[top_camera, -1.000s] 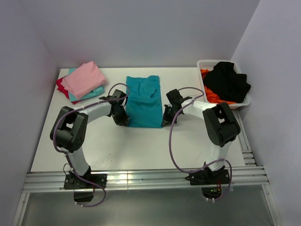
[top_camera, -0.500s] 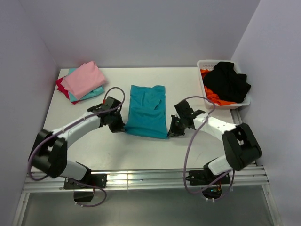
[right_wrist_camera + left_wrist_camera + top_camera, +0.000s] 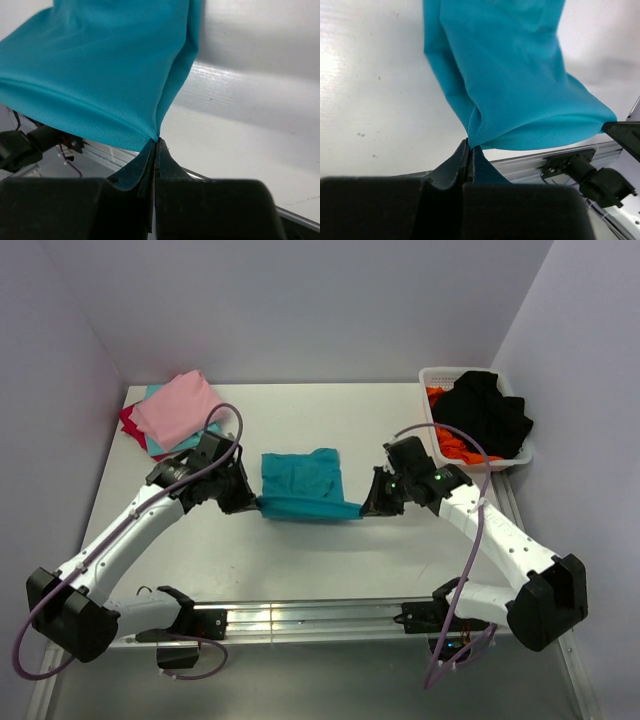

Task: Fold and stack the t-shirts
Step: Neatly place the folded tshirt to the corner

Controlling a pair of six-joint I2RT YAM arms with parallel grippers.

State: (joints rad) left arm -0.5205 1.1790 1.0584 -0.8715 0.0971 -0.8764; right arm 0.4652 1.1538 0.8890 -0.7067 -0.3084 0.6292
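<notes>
The teal t-shirt [image 3: 300,480] hangs lifted over the middle of the table, its near edge stretched between both grippers. My left gripper [image 3: 252,504] is shut on its near left corner; the cloth [image 3: 510,85] runs up from the pinched tips in the left wrist view. My right gripper [image 3: 366,508] is shut on its near right corner; the cloth [image 3: 100,65] shows the same in the right wrist view. A pile with a pink t-shirt [image 3: 178,408] on top, lighter teal and red ones under it, lies at the far left.
A white mesh basket [image 3: 437,377] at the far right holds black cloth [image 3: 482,412] and orange cloth [image 3: 452,445]. The aluminium rail [image 3: 300,620] runs along the table's near edge. Walls close in on the left, back and right.
Both grippers have lifted the teal shirt's near edge off the table and drawn it up and toward the near side; the arms have stretched out and the shirt now looks shorter.
</notes>
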